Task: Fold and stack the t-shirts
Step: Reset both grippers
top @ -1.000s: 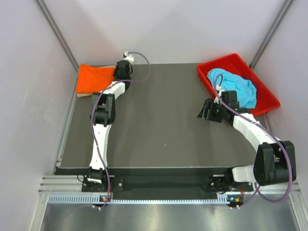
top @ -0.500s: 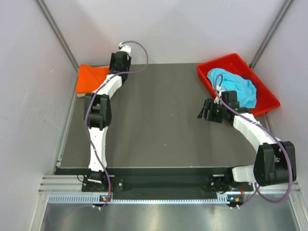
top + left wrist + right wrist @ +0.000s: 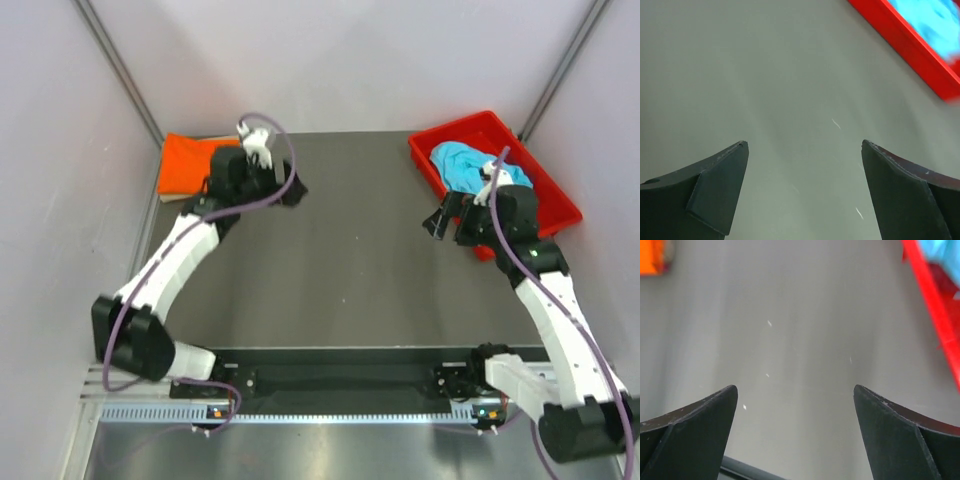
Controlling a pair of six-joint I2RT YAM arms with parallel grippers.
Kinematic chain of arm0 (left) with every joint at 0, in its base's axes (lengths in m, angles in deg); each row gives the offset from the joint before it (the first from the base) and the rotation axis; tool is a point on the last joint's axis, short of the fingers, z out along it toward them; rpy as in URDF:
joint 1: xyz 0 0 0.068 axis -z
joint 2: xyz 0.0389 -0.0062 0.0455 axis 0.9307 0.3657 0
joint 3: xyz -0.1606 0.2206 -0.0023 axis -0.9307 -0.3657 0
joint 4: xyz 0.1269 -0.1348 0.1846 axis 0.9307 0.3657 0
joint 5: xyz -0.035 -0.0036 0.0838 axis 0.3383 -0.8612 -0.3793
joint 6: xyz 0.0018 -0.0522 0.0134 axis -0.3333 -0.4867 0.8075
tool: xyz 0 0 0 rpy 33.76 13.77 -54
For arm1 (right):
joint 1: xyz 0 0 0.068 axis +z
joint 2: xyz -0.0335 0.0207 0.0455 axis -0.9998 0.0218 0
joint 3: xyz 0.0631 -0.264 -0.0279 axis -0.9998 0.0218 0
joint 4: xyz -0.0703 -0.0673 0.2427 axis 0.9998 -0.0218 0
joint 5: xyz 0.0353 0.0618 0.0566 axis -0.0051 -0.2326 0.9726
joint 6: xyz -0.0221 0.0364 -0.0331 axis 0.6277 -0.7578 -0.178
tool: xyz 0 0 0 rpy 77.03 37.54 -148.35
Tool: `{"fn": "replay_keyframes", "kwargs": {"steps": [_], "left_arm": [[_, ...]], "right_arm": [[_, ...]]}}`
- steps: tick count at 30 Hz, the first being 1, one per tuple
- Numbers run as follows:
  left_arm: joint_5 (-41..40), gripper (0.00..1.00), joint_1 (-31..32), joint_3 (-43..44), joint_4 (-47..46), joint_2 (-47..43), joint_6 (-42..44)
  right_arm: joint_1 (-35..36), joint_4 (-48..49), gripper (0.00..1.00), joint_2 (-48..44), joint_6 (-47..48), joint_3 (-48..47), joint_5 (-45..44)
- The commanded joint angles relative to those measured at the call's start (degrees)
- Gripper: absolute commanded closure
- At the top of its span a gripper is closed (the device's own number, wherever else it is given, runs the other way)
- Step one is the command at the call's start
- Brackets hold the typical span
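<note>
The bright orange t-shirt [image 3: 185, 165] lies folded at the table's far left corner, with a thin beige edge [image 3: 168, 197] showing under it. The turquoise t-shirt [image 3: 462, 165] lies crumpled in the red bin [image 3: 555, 205] at the far right. My left gripper [image 3: 292, 190] hovers to the right of the orange shirt, clear of it. In the left wrist view this gripper [image 3: 805, 150] is open with only bare table between its fingers. My right gripper [image 3: 438, 222] hangs just left of the bin. It too stands open and empty [image 3: 795, 392].
The dark table top [image 3: 340, 260] stretches between the two arms. The red bin's rim [image 3: 910, 50] shows at the top right of the left wrist view, and along the right edge of the right wrist view [image 3: 932, 315]. Grey walls enclose the table at the back and sides.
My left gripper has let go of the orange shirt, opened, and swung right toward the table's middle. My right gripper has opened wider and its arm has lifted and shifted slightly right.
</note>
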Motion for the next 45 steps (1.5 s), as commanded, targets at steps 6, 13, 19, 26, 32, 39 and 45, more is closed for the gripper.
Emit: {"fn": "replay_keyframes", "kwargs": {"steps": [6,13,19,26,32,39,45], "left_arm": [[12.21,0.01,0.85,-20.65,5.04,-25.52,-3.68],[12.73,0.01,0.85,-28.22,1.02,-38.37,-9.12],[12.56,0.01,0.94,-27.09,0.74,-39.43,-10.44],[11.42,0.01,0.85,-26.73,-0.31,-40.92,-12.38],[10.98,0.01,0.85,-27.0,-0.4,-41.27,-12.82],[10.28,0.01,0.85,-27.43,-0.4,-41.28,-12.47],[9.92,0.01,0.85,-28.66,-2.06,-42.07,-13.87]], "right_arm": [[-0.39,-2.56,0.0,-12.1,-2.86,-1.07,0.1],[-0.3,0.6,0.0,-18.78,-7.34,6.48,1.77],[-0.39,1.14,0.0,-20.28,-7.78,7.64,2.21],[-0.39,-0.1,0.0,-20.81,-7.08,7.02,2.21],[-0.39,-0.53,0.0,-21.78,-6.38,6.93,2.04],[-0.3,-0.62,0.0,-21.87,-5.41,7.2,2.13],[-0.39,-0.98,0.0,-22.22,-4.88,7.11,1.6]]}}
